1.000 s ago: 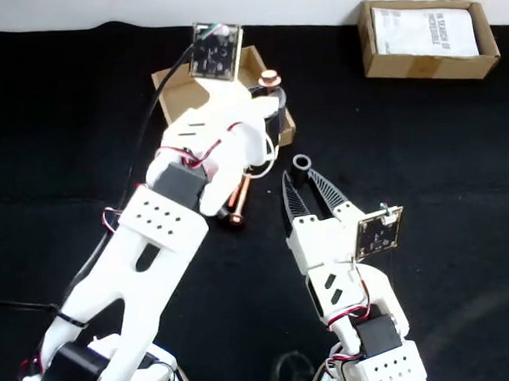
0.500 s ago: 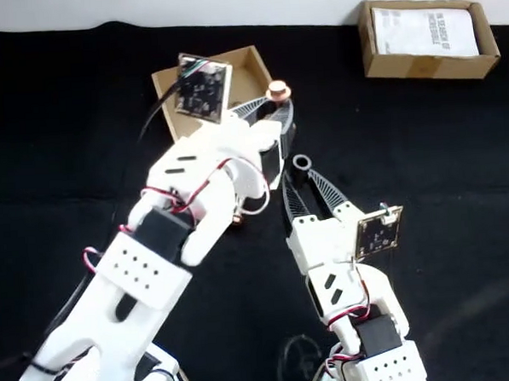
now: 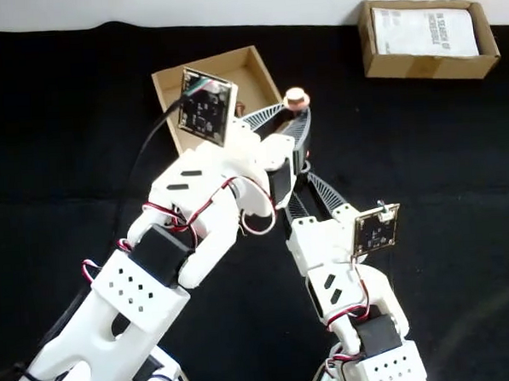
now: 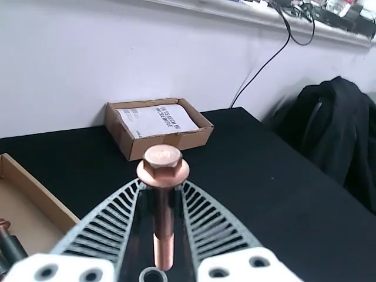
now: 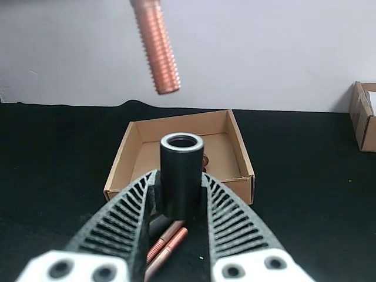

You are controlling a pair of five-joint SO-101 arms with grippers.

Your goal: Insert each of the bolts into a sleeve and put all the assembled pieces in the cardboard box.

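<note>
The left claw is closed narrowly on a copper-coloured hex-head bolt. It grips the smooth shank from both sides, with the head above the fingertips and the threaded end pointing down. From above, the left claw sits just past the near corner of the open cardboard box, and the bolt head shows on top.

The right claw is closed on a dark cylindrical metal sleeve, held upright with its open mouth up. The bolt's threaded end hangs above that mouth, apart from it and not quite in line. In the left wrist view, a dark ring lies just under the bolt's tip.

In the high view the left arm covers most of the sleeve.

Two loose copper-coloured bolts lie on the black-covered desk in front of the open box. Something copper-coloured lies inside the box, but it is too small to make out. A second cardboard box holding a printed sheet stands well apart, by the desk's far edge.
</note>
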